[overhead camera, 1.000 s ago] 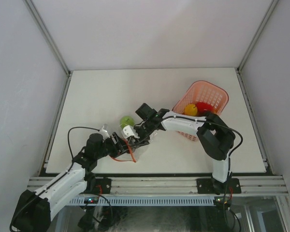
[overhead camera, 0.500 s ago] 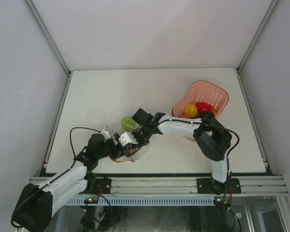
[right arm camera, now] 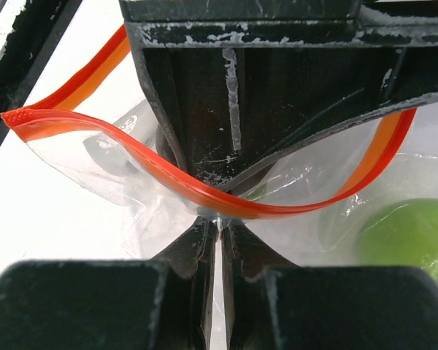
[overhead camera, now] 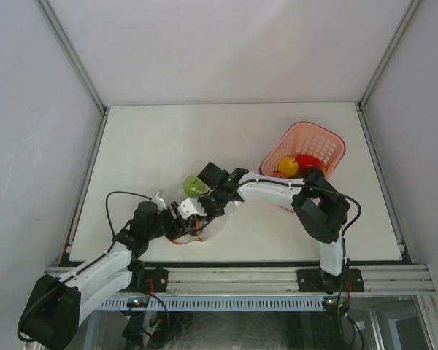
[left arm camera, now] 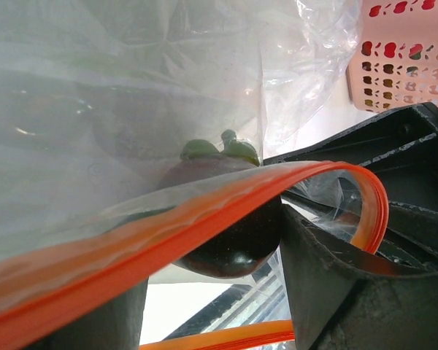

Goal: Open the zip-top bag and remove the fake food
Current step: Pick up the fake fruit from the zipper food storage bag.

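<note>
While the right gripper (right arm camera: 219,226) was clamped shut on the zip-top bag (right arm camera: 95,157) just below its orange zip strip (right arm camera: 168,179), the left gripper (left arm camera: 212,262) kept its jaws wide apart around a bagged dark mangosteen (left arm camera: 230,226), though whether they squeezed it could not be told.

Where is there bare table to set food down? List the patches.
Free: the table's far-left stretch, behind the zip-top bag; the near-right corner, past the pink basket. Crowded: near-centre, around the bag and green fruit.
</note>
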